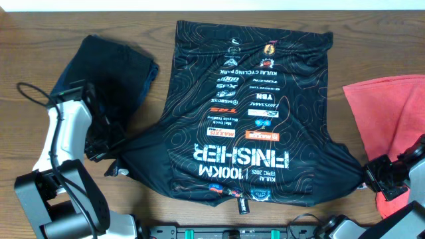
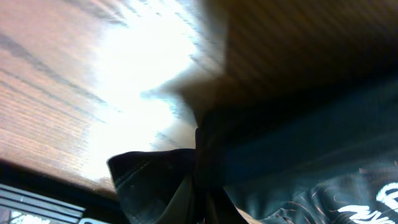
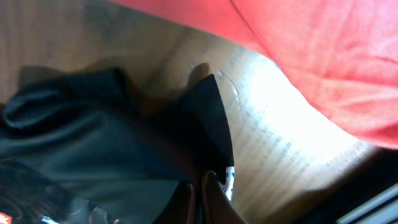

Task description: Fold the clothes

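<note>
Table (image 1: 80, 20) of brown wood bears the black jersey (image 1: 246, 106) spread flat in the middle, the red T-shirt (image 1: 392, 109) off to its right, the left gripper (image 1: 114, 159) clamped tight on the jersey's left sleeve tip, and the right gripper (image 1: 373, 174) likewise on the right one.

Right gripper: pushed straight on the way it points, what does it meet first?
The sleeve of the black jersey, pinched in its jaws. Past that comes a strip of table, then probably the red T-shirt, though depth is unclear.
</note>
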Controlling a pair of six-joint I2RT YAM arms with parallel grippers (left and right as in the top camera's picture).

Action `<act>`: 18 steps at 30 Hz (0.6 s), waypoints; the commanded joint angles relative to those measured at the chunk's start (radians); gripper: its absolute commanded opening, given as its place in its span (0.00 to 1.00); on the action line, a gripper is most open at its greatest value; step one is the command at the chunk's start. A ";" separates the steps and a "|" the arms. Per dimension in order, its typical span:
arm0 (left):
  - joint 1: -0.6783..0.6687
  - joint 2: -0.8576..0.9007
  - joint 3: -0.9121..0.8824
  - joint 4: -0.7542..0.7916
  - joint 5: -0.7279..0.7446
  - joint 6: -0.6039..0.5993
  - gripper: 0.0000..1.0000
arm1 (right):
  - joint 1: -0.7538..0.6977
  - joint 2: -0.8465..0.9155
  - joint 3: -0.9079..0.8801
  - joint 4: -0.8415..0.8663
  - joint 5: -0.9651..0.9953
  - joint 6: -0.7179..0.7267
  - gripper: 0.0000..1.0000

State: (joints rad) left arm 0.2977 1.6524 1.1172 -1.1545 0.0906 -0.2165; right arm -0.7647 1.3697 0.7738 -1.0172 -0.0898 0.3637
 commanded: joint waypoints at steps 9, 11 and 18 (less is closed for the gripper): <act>0.040 -0.027 0.047 -0.065 -0.024 -0.010 0.55 | -0.006 -0.005 0.049 0.043 -0.049 -0.062 0.39; 0.040 -0.038 0.087 -0.103 -0.025 -0.010 0.61 | -0.006 -0.005 0.086 0.040 -0.064 -0.062 0.41; 0.037 -0.087 0.281 -0.217 0.024 -0.008 0.66 | 0.048 -0.005 0.259 0.070 -0.468 -0.203 0.33</act>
State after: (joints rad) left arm 0.3328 1.6035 1.3258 -1.3483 0.0799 -0.2283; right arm -0.7517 1.3697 0.9741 -0.9565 -0.3328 0.2462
